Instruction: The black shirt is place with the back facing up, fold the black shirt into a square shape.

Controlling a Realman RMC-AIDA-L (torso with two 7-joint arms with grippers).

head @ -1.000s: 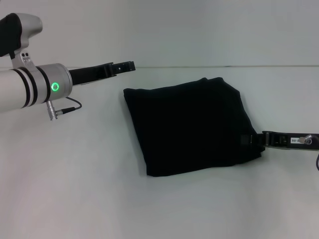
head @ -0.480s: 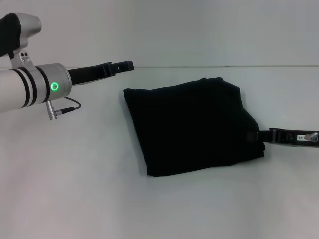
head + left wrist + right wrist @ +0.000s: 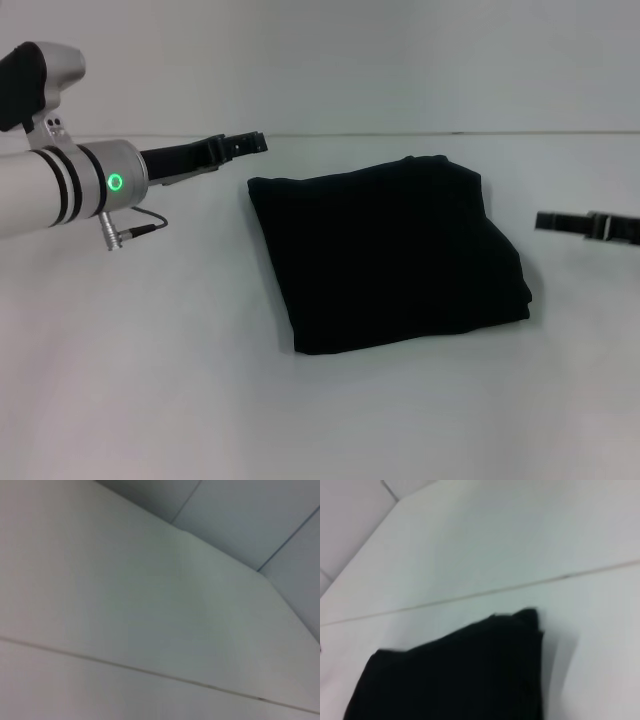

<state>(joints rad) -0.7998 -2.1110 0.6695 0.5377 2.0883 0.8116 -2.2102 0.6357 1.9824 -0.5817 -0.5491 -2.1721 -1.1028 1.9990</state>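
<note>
Head view: folded black shirt (image 3: 385,255) between left hand (image 3: 250,142), right hand (image 3: 545,220).

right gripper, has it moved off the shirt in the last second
Yes. The right gripper has pulled back toward the robot's right and lifted clear of the black shirt, whose right edge it was touching a second ago. The shirt itself has stayed put.

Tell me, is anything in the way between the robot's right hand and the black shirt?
No, nothing visible. The right hand is off to the right of the black shirt, apart from it, with only bare white table between them. The left hand is held near the shirt's far left corner.
</note>
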